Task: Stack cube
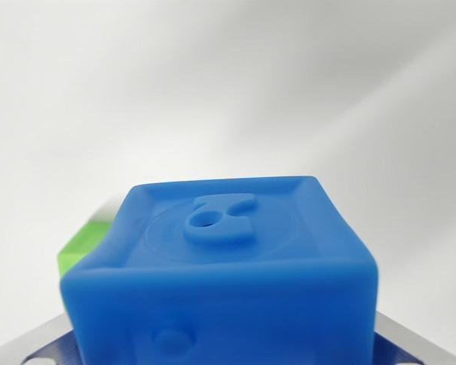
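A blue cube (220, 274) fills the lower centre of the wrist view, so close to the camera that its near face runs off the bottom edge. This closeness suggests the cube sits between the fingers of the gripper (220, 357), carried or about to be; the fingertips themselves are not visible, so whether the gripper is clamped on it cannot be told. Grey metal parts (42, 342) with small holes show at the lower left and lower right corners, flanking the cube, probably part of the gripper body. The cube looks like moulded plastic or soft rubber, matte, with rounded edges, a raised rim around its top face and an embossed circle with a hooked, number-like relief pierced by a small hole. Behind its left side, at mid left of the frame, a green block (82, 247) peeks out, mostly hidden; it is likely the stacking target. The background is a blurred white surface (228, 84).
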Controlling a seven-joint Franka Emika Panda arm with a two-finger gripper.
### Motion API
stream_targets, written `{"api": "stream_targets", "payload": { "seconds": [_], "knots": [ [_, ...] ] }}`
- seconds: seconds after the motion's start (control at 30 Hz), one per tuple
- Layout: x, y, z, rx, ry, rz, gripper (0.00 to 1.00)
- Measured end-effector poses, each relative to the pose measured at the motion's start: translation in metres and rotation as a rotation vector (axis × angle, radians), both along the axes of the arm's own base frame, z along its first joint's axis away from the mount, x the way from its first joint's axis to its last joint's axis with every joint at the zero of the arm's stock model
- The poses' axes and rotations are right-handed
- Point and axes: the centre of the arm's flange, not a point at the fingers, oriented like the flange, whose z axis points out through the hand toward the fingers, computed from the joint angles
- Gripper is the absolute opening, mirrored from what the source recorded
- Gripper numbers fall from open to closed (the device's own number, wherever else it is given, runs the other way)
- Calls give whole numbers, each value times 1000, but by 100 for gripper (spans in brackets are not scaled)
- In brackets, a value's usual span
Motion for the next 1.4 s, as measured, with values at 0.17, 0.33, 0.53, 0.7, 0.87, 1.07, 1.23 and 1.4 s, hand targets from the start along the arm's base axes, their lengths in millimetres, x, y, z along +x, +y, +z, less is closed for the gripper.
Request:
{"api": "stream_targets", "payload": {
  "seconds": [0.17, 0.33, 0.53, 0.7, 0.87, 1.07, 1.23, 1.4],
  "knots": [
    [-1, 11, 1, 0, 0, 1, 0],
    [-2, 20, 3, 1, -1, 2, 0],
    [-3, 32, 4, 1, -1, 3, 0],
    [-3, 42, 6, 1, -2, 4, 0],
    [-4, 50, 6, 2, -2, 4, 0],
    [-5, 62, 8, 2, -2, 5, 0],
    [-6, 71, 8, 2, -2, 6, 0],
    [-7, 80, 9, 2, -1, 7, 0]
  ]
}}
